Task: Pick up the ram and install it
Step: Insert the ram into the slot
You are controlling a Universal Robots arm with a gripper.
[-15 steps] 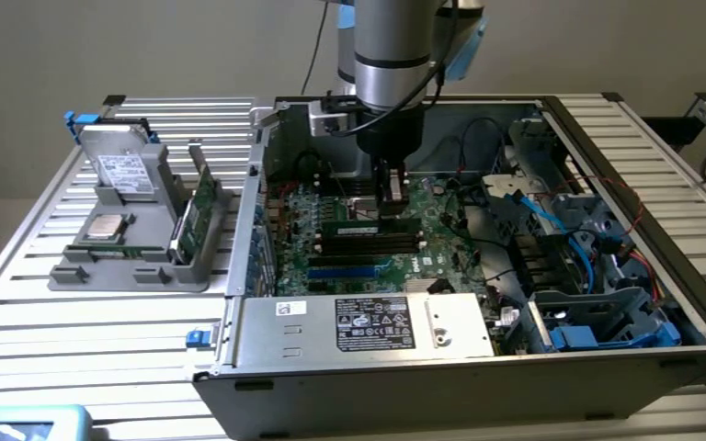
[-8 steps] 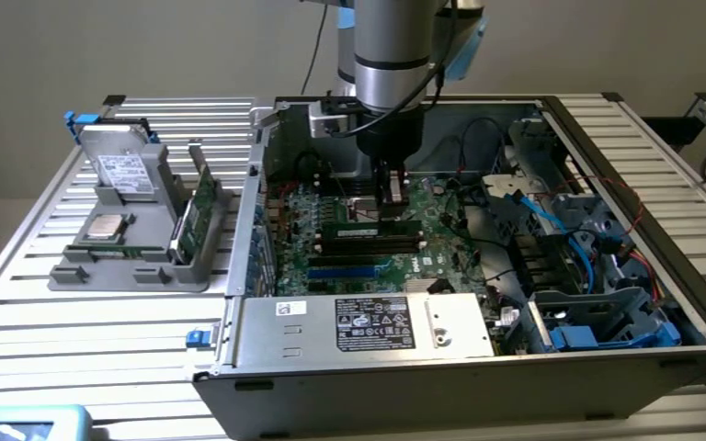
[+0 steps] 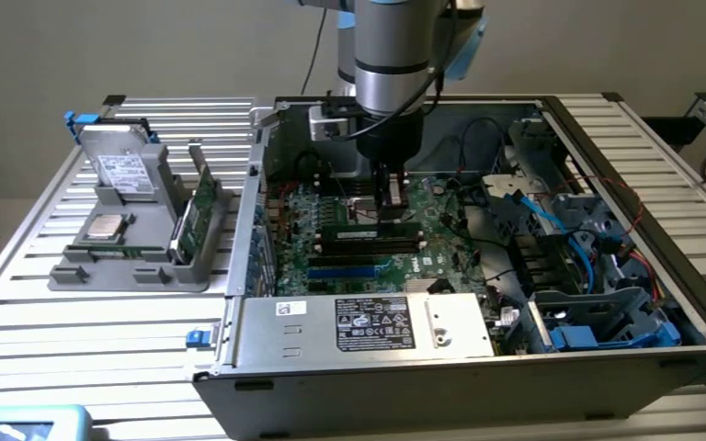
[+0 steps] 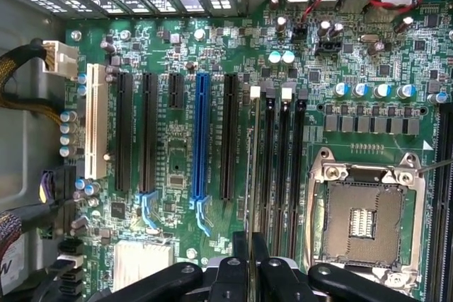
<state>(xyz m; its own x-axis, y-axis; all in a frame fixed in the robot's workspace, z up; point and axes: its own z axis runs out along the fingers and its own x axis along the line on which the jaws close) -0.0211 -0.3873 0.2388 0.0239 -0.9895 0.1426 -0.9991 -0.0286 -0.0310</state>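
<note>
The ram is a thin green stick with a pale label, lying along the black memory slots of the motherboard inside the open computer case. My gripper comes straight down onto it from above. In the wrist view the ram shows edge-on as a thin line over the memory slot nearest the expansion slots. My gripper is shut on its upper edge. Three neighbouring memory slots stand bare. Whether the stick is seated in its slot I cannot tell.
An open CPU socket lies beside the memory slots, and a blue expansion slot on the other side. Cables and drive cages crowd the case at the exterior view's right. A grey tray with upright green cards stands at the left.
</note>
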